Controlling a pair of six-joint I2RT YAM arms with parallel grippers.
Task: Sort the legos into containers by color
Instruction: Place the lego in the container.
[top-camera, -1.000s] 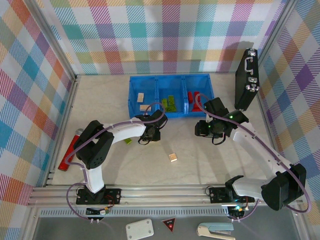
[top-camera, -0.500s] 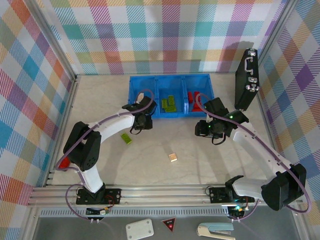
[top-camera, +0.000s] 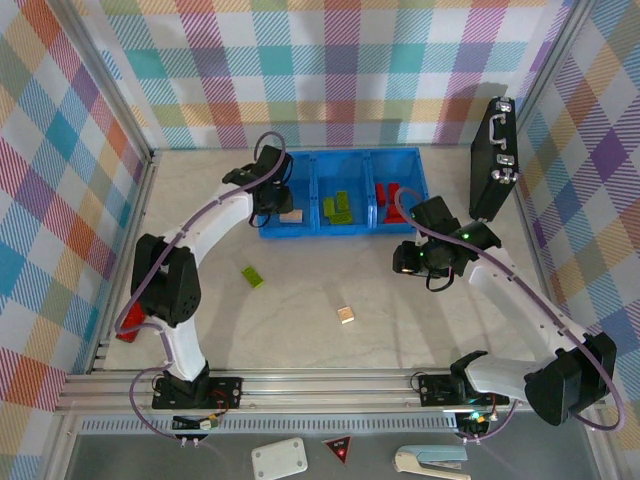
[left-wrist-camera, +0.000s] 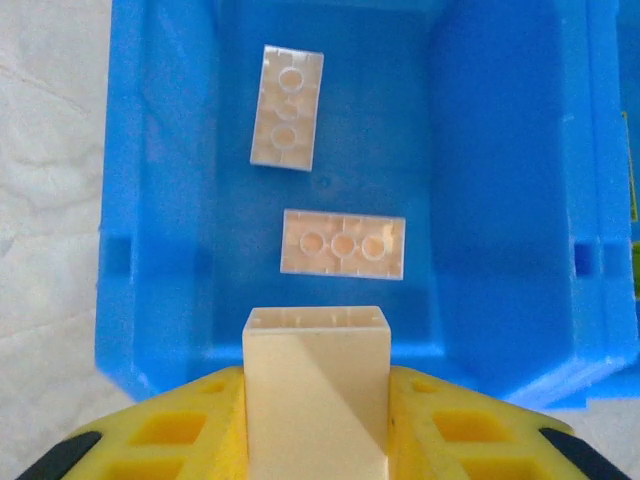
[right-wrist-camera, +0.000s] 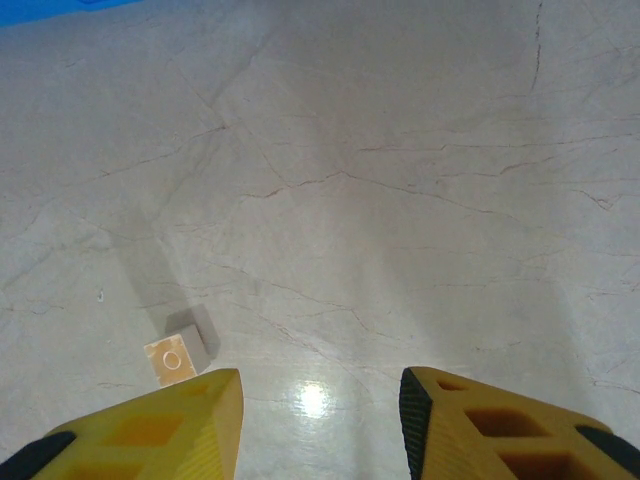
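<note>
My left gripper hangs over the left compartment of the blue tray, shut on a tan brick held upright between the yellow fingers. Two tan bricks lie studs-down on that compartment's floor. Green bricks fill the middle compartment and red ones the right. A lime green brick and a small tan brick lie loose on the table. My right gripper hovers open above bare table, with the small tan brick just beyond its left fingertip.
A black hard case stands against the right wall next to the tray. A long red stick lies by the left wall, partly behind the left arm. Plaid walls enclose the table on three sides.
The left arm has swung from the middle of the table up and back to the tray's left compartment, carrying the tan brick. The right arm has hardly moved.
</note>
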